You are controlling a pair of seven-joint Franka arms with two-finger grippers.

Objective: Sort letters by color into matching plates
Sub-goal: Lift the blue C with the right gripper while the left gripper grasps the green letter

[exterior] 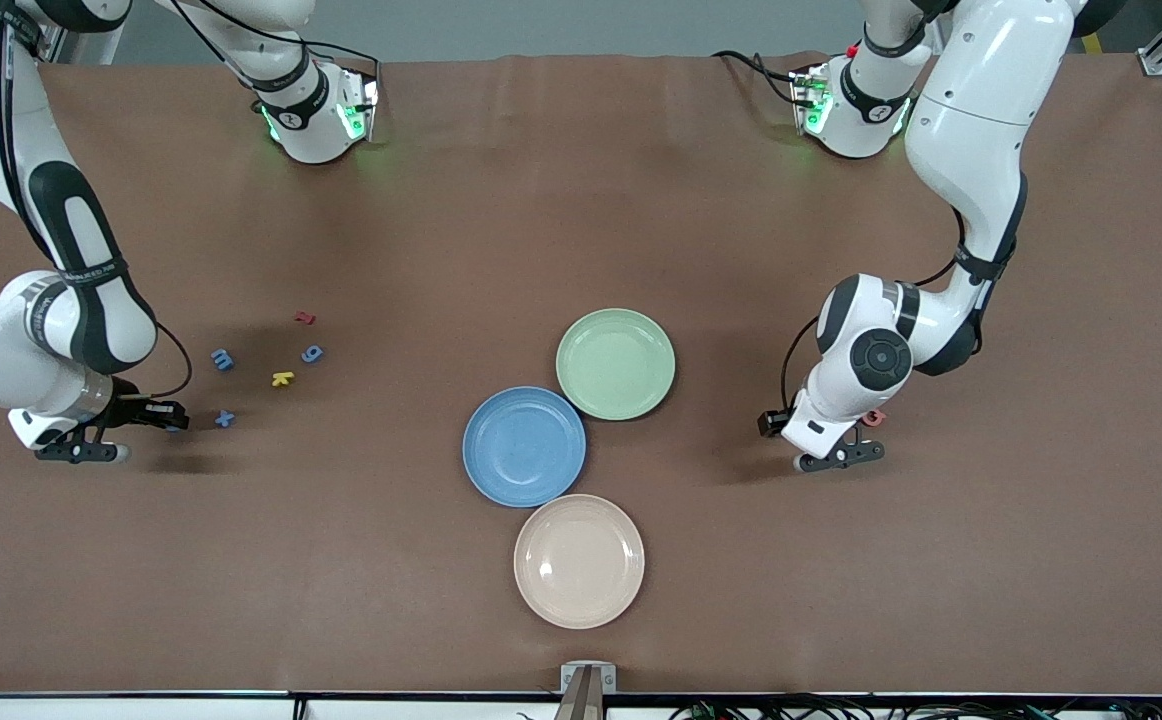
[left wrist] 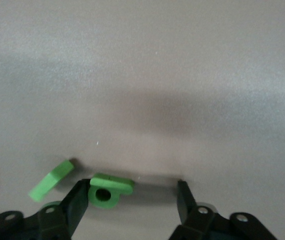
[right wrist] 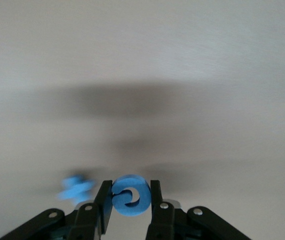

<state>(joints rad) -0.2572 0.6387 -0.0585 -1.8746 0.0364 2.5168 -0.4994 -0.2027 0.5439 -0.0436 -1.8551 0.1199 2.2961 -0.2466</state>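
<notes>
My right gripper is shut on a blue letter, low over the right arm's end of the table. A second blue letter lies just beside it. My left gripper is open low over the left arm's end of the table. Between its jaws lies a green letter, touching one finger. Another green letter lies just outside that finger. More blue letters lie near the right gripper. The blue plate and pale green plate sit side by side mid-table.
A cream plate sits nearer the front camera than the blue plate, touching it. A yellow letter and a red letter lie among the blue ones. Another red letter lies by the left gripper.
</notes>
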